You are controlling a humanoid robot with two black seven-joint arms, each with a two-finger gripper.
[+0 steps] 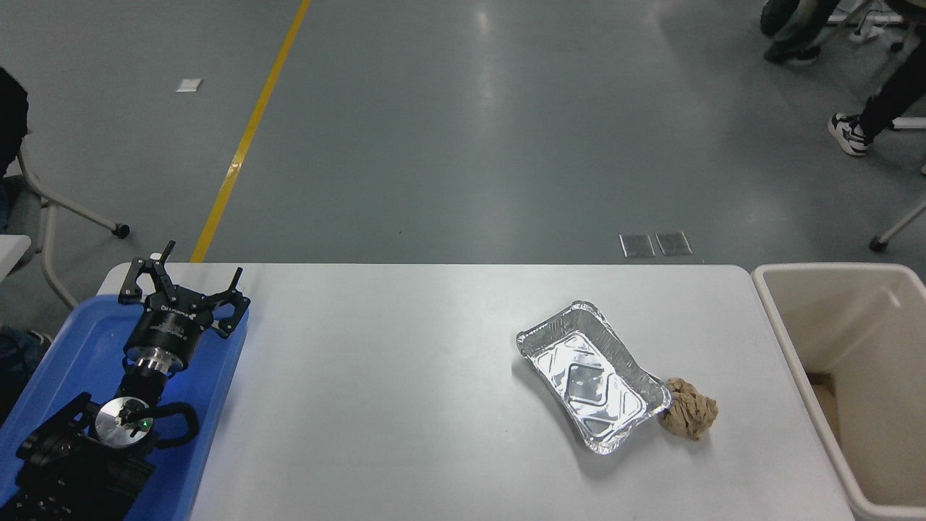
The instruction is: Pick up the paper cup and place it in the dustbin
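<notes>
The paper cup is out of view. The dustbin [768, 304], a large cream-beige tub with a thick rim, stands against the table's right end; only part of its inside shows. My left gripper [184, 271] is open and empty, parked over the blue tray [79, 340] at the lower left. My right arm and gripper are out of the picture.
A foil tray [592, 376] lies on the white table [391, 391] right of centre, with a crumpled brown paper ball [691, 411] touching its right corner. A person's legs and shoes [848, 134] are on the floor at the top right. A chair [43, 217] stands at the far left.
</notes>
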